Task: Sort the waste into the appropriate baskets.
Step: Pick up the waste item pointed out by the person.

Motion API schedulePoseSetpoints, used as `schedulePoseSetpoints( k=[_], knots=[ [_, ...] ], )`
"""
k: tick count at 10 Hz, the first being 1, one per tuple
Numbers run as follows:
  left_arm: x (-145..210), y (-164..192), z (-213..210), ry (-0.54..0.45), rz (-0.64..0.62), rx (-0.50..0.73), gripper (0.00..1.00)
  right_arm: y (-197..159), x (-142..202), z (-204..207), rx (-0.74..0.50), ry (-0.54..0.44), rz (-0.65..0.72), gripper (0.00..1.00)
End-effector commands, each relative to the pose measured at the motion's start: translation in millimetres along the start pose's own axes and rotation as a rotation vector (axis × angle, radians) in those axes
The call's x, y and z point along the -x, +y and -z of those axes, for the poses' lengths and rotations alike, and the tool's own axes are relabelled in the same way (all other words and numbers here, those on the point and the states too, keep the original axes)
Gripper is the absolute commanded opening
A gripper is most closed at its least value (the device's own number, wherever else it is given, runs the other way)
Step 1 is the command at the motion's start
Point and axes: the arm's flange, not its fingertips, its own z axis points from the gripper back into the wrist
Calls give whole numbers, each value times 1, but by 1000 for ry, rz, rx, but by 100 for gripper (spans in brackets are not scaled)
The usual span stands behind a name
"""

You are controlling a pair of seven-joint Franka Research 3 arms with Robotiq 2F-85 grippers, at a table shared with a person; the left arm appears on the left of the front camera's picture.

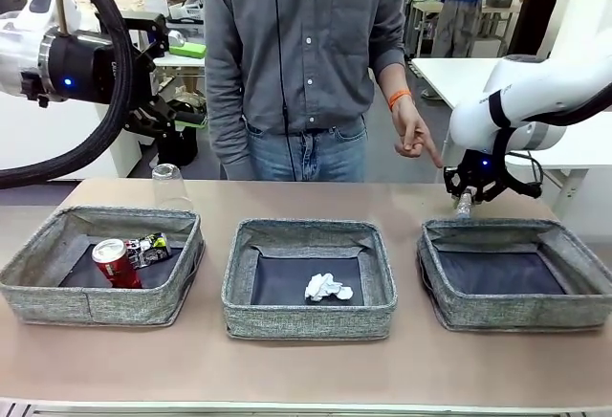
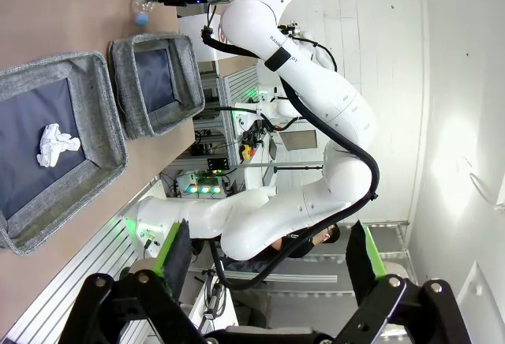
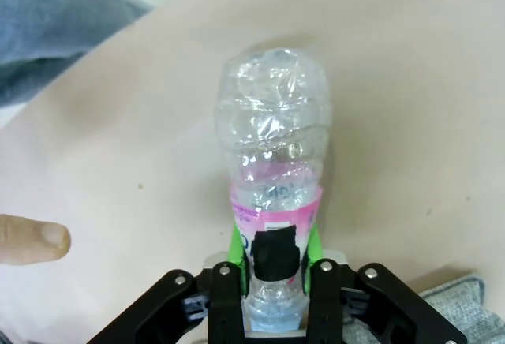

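Note:
A clear plastic bottle (image 3: pixel 272 139) with a pink label lies on the table behind the right basket (image 1: pixel 516 312). My right gripper (image 3: pixel 274 253) is shut on it, green pads against both sides at the label; the same gripper (image 1: pixel 465 195) hangs low over that spot in the front view. The left basket (image 1: pixel 57 288) holds a red can (image 1: pixel 116 264) and a crushed dark can (image 1: pixel 148 248). A white paper ball (image 1: pixel 327 288) lies in the middle basket (image 1: pixel 306 317). A clear cup (image 1: pixel 167 186) stands upside down behind the left basket. My left gripper (image 2: pixel 268 257) is open and empty, raised at the left.
A person stands at the far side, one hand (image 1: pixel 416 135) pointing down toward the bottle; a fingertip (image 3: pixel 31 240) shows beside it. The right basket's corner (image 3: pixel 454 297) lies just by my right gripper. Bare tabletop runs along the front edge.

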Motion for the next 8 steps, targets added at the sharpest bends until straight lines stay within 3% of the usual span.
schedulePoseSetpoints(
  k=[1,5,8],
  knots=[
    [1,-4,2,-7,-11,14,100,3,-3,4,5,-8,25,13],
    [1,-4,2,-7,-11,14,100,-8,-8,-11,10,-75,94,13],
    [1,-4,2,-7,-11,14,100,-28,8,-105,40,-173,202,13]
  ],
)
